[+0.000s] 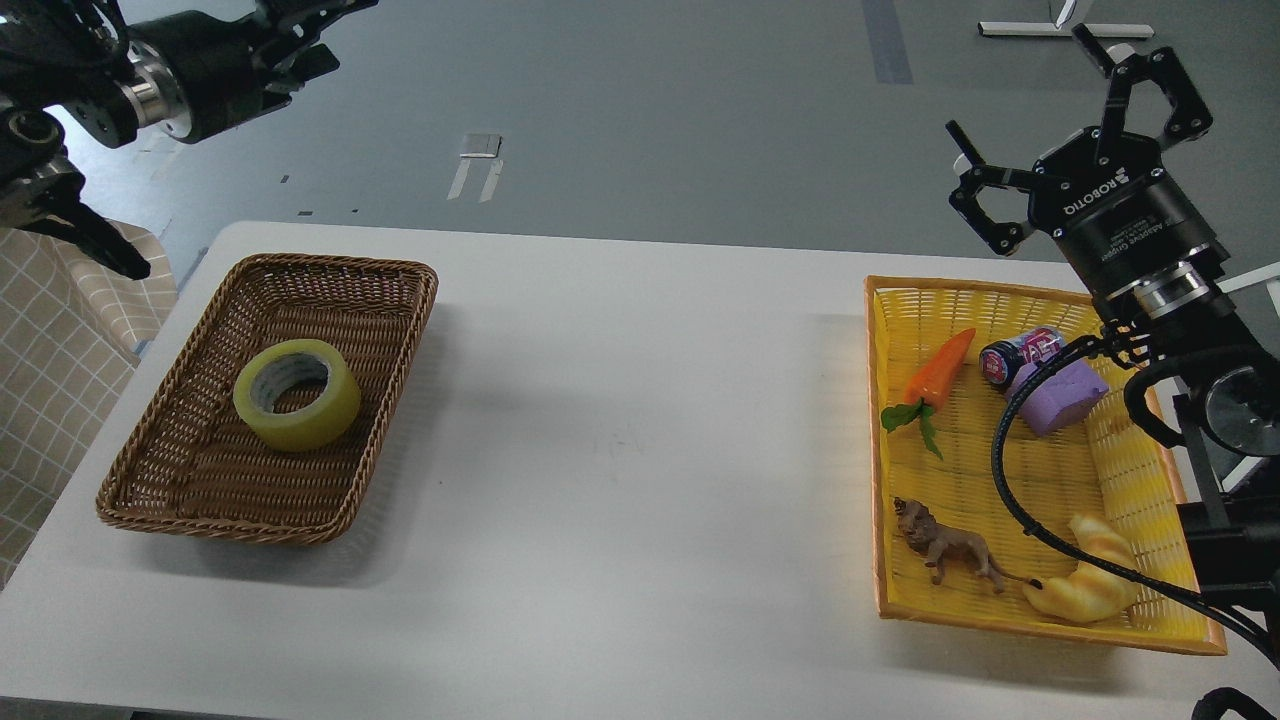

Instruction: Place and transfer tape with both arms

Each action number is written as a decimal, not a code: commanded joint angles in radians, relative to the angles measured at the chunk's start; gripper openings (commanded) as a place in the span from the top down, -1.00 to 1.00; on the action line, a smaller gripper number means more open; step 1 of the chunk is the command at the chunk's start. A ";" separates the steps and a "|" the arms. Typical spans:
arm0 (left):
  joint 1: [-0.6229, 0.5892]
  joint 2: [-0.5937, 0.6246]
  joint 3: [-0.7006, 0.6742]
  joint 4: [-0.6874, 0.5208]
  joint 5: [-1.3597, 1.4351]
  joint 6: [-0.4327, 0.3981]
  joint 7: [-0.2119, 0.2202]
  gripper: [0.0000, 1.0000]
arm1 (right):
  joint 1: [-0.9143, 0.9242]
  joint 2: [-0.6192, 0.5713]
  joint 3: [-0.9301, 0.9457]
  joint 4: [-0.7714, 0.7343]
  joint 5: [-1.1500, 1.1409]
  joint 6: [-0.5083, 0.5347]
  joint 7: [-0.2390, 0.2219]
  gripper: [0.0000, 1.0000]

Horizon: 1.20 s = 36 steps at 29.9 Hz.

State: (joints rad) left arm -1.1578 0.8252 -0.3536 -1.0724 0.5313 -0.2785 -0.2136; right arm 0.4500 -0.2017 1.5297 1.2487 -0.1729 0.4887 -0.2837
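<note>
The tape (297,412), a yellow roll with a grey-white core, lies flat in the brown wicker basket (392,336) on the left of the white table. My left gripper (322,30) is high above and behind that basket, at the top left corner of the view, open and empty, well clear of the tape. My right gripper (1028,95) is raised behind the far edge of the yellow basket (876,440) on the right, its fingers spread wide with nothing between them.
The yellow basket holds a toy carrot (940,370), a small bottle (1020,355), a purple block (1068,393), a toy lion (950,550) and a croissant toy (1085,585). A checked cloth (55,350) lies beyond the table's left edge.
</note>
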 commanded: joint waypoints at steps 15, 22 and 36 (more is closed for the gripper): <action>0.254 -0.288 -0.357 -0.058 -0.178 -0.111 -0.098 -0.95 | 0.116 -0.031 -0.002 -0.104 -0.002 0.000 -0.003 -1.00; 0.360 -0.351 -0.455 -0.086 -0.178 -0.148 -0.092 -0.95 | 0.141 -0.015 -0.002 -0.152 0.001 0.000 -0.003 -1.00; 0.455 -0.541 -0.602 -0.107 -0.177 -0.145 -0.087 -0.95 | 0.133 0.065 0.004 -0.170 0.001 0.000 0.005 -1.00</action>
State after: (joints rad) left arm -0.7090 0.3163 -0.9445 -1.1810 0.3537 -0.4233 -0.3020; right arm 0.5815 -0.1580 1.5281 1.0774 -0.1744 0.4887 -0.2836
